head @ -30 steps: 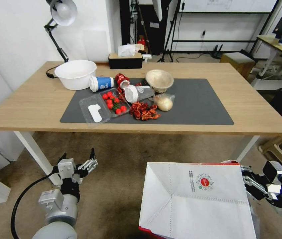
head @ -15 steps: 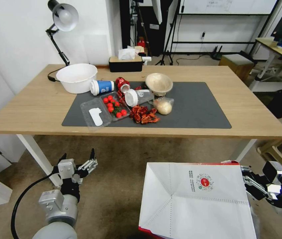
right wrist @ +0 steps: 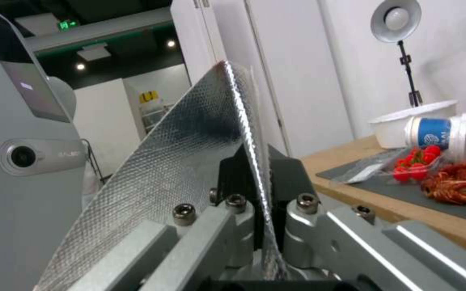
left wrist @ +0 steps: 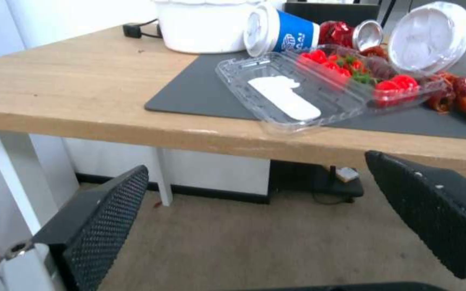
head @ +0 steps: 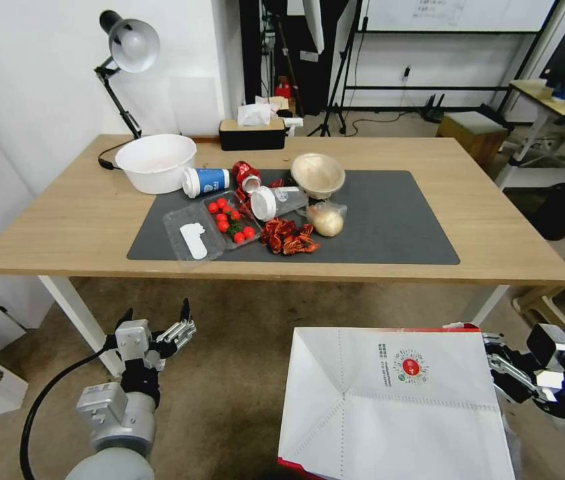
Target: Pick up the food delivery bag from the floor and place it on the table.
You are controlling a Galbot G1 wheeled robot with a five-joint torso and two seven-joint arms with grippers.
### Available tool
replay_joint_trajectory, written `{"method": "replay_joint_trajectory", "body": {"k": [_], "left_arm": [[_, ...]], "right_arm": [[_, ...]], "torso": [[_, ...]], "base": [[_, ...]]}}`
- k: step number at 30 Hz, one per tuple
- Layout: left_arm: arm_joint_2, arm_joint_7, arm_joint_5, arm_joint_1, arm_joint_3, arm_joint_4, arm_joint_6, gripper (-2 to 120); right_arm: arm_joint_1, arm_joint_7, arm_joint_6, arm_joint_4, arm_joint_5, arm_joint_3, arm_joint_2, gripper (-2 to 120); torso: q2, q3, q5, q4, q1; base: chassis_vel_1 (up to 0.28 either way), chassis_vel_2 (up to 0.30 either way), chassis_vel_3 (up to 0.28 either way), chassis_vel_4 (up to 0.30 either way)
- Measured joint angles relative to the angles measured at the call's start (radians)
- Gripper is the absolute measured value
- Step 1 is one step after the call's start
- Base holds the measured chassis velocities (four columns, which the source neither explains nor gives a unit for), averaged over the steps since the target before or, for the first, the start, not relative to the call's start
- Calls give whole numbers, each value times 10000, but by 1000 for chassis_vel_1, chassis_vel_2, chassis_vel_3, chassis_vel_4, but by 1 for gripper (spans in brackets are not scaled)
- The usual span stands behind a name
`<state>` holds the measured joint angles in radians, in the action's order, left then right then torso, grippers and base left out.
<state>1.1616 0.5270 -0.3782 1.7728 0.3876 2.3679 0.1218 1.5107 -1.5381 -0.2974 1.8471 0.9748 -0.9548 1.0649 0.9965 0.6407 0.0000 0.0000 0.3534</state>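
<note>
Gripping the food delivery bag by its foil-lined edge, the right claw is clenched on it, holding the bag in front of the worktop and below its edge. The left claw hangs released near the worktop's white leg.

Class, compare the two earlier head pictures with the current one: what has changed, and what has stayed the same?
The whole head view has shifted: the light-wood table and everything on it sit lower in the picture, so the camera moved, not the things. The right gripper stays shut on the foil-lined edge of the large white paper delivery bag, held in the same place. The left gripper stays open, low before the table's edge.
</note>
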Motion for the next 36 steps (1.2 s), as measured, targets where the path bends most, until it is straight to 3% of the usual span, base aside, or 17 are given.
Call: {"method": "replay_joint_trajectory", "body": {"k": [22,36], "left_arm": [[-84,-147,-82,7,84,-19,-194,100],[-80,-132,-39,-64,132,-33,-221,100]], "right_arm": [[-73,-1,34,-78,-13,36,47,0],[-222,37,30,-91,52,110,-96,0]], "torso": [[1080,611,0,-1,471],[1084,615,0,-1,476]], "base": [[0,0,0,0],[0,0,0,0]]}}
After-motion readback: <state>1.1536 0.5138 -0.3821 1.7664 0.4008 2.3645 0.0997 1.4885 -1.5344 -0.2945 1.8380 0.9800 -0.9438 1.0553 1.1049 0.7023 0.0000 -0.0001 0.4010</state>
